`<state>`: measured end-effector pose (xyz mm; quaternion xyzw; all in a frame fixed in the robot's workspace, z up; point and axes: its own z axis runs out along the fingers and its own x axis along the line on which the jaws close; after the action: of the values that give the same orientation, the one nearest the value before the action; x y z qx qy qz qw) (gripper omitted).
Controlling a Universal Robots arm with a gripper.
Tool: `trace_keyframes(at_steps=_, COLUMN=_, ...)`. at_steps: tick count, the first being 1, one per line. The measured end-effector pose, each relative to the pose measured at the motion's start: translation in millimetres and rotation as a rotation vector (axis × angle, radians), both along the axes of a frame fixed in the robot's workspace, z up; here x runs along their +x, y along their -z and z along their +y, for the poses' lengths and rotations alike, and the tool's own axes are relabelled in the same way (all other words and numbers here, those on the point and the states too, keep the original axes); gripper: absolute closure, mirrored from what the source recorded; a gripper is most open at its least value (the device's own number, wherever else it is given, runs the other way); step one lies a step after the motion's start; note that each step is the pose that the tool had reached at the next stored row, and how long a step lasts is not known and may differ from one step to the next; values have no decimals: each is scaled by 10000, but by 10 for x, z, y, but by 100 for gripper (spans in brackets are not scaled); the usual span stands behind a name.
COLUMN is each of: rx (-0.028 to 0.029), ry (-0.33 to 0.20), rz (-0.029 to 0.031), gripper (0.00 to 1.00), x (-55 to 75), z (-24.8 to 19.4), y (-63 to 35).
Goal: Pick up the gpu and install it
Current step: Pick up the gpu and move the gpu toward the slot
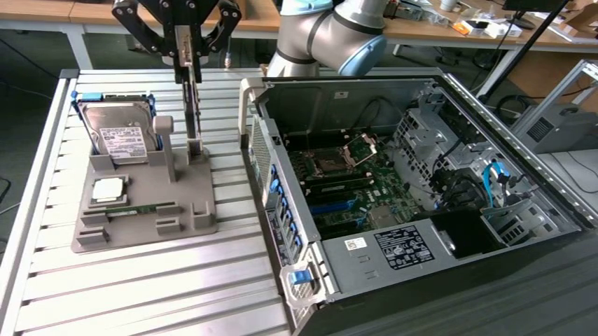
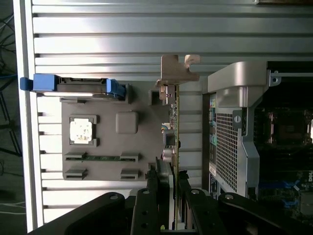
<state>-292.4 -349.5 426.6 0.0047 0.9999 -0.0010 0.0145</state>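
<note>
Up at the top of the exterior view, toward its left, my gripper (image 1: 190,59) hangs over the grey holder (image 1: 140,227). My jaws are drawn in to a narrow gap and pinch the upper edge of the gpu (image 1: 193,105). The card hangs upright and edge-on, its lower end right at the holder's post; I cannot tell if it has cleared the slot.

Trouble I can see coming: it's a thin grip on a long card, so any sideways pull could pivot it between my pads. If the card's foot sits in the slot, an off-vertical lift would jam it or drag the holder along. In the wrist view the silver bracket (image 2: 177,71) juts out just beside the computer case (image 2: 234,127), so a careless swing clips that wall. The hard drive (image 1: 117,136) stands near on the other side.
</note>
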Motion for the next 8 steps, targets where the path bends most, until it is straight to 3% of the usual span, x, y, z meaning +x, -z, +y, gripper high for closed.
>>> trace_keyframes(at_steps=8, rx=0, ry=0, rz=0, gripper=73, x=0, z=0, y=-31)
